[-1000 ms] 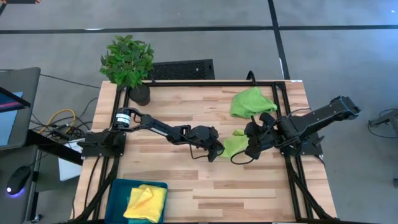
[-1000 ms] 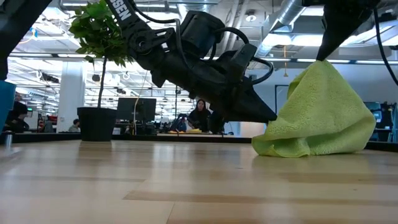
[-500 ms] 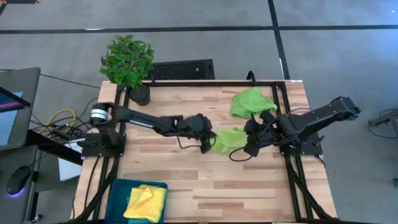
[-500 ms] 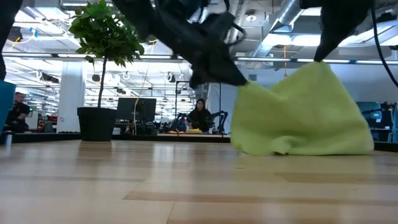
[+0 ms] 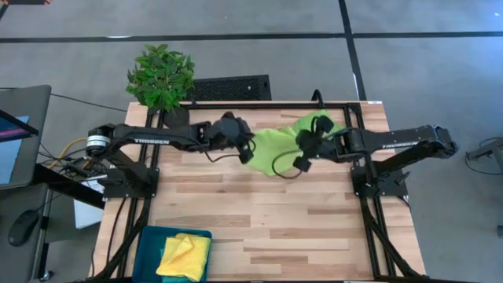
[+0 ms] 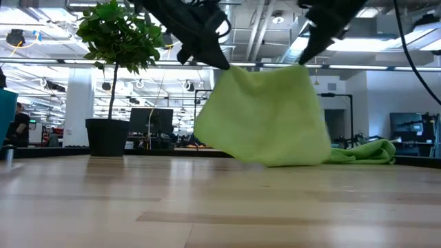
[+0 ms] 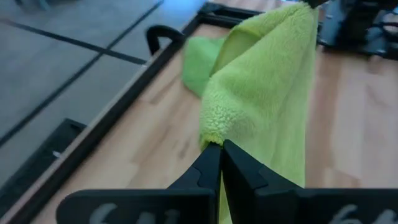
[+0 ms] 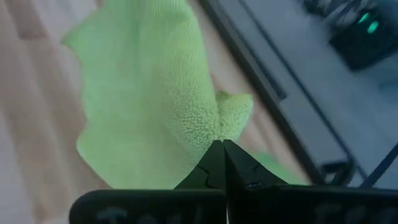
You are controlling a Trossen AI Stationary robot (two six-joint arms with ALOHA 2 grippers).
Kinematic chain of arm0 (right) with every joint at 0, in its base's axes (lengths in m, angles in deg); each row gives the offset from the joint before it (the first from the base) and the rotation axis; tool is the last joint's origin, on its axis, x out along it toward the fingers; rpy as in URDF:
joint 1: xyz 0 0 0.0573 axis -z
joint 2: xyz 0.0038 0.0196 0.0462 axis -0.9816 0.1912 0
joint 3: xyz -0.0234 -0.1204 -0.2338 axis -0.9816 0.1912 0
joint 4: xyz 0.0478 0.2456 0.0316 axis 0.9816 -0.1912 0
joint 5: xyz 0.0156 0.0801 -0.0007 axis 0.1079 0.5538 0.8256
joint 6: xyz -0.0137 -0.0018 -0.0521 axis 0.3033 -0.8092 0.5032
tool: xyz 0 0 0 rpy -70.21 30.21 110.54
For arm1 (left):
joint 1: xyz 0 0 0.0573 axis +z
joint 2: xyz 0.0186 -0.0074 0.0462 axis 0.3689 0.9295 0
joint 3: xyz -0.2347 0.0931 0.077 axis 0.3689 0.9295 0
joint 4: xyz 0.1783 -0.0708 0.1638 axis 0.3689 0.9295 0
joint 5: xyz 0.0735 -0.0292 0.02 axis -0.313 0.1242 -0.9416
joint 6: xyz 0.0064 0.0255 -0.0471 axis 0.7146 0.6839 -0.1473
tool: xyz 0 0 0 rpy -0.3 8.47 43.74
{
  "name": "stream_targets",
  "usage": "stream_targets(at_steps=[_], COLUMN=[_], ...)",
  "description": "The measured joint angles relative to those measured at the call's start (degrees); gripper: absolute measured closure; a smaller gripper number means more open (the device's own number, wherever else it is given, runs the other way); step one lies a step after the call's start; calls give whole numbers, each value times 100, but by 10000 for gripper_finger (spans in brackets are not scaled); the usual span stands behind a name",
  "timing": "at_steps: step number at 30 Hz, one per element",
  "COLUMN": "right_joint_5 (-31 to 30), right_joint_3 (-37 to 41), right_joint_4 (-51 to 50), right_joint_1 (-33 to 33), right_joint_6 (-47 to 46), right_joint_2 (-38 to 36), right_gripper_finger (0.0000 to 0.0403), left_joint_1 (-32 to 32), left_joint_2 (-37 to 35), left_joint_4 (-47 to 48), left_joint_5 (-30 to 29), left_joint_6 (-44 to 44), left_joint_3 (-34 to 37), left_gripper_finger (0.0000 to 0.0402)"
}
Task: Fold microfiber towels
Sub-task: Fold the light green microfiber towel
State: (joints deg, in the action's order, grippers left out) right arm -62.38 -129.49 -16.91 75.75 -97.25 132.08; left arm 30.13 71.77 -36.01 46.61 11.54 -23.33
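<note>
A lime green towel (image 5: pixel 271 146) hangs spread between my two grippers over the far middle of the table; the low view shows it as a hanging sheet (image 6: pixel 265 114). My left gripper (image 5: pixel 247 151) is shut on its left upper corner. My right gripper (image 5: pixel 302 151) is shut on its right upper corner. A second lime green towel (image 5: pixel 318 124) lies crumpled on the table behind them, near the far right frame. A yellow towel (image 5: pixel 185 255) lies in the dark teal tray (image 5: pixel 146 242) at the near left. The teal towel shows under it. My left gripper pinches the towel's upper left corner (image 7: pixel 213 132) between its two shut fingers, slanting down from the left. The towel hangs below the fingers (image 6: pixel 219 63), its top edge stretched toward the other gripper. Whether its lower edge (image 6: pixel 275 164) touches the table, I cannot tell. My right gripper pinches the towel's upper right corner (image 8: pixel 219 133) between its two shut fingers, slanting down from the right. A small tuft of cloth stands out beyond the fingertips. The towel hangs below the fingers (image 6: pixel 304 56).
A potted plant (image 5: pixel 163 79) stands at the far left corner. The black frame rail (image 5: pixel 259 104) runs along the far edge. The bare wooden table (image 5: pixel 267 228) stretches to the near edge. People sit in the room beyond the table (image 6: pixel 17 127).
My left gripper has taken hold of a corner of the heaped lime towel and carried it up, toward the far edge and the left. My right gripper has risen and gone toward the far edge with its corner. The towel has gone from a heap to a hanging, spread sheet.
</note>
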Motion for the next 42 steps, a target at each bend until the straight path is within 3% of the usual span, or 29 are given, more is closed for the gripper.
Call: stream_targets(at_steps=[7,13,24,32,42], right_joint_5=[-1,465,1596,1801,2870], right_joint_3=[0,-2,4,749,850], right_joint_4=[1421,1073,-27,594,1338], right_joint_1=[836,1063,-102,-866,-1606], right_joint_6=[1457,1397,129,-423,-525], right_joint_2=[0,0,174,963,2178], right_gripper_finger=[397,397,397,397,397], left_joint_1=[649,734,-200,-897,-1725], left_joint_2=[-2,-5,168,573,1170], left_joint_4=[-156,205,2060,2059,1967], left_joint_5=[3,166,378,671,1425], left_joint_6=[483,873,606,-154,-957], left_joint_3=[2,2,21,354,361], left_gripper_finger=[401,401,401,401,401])
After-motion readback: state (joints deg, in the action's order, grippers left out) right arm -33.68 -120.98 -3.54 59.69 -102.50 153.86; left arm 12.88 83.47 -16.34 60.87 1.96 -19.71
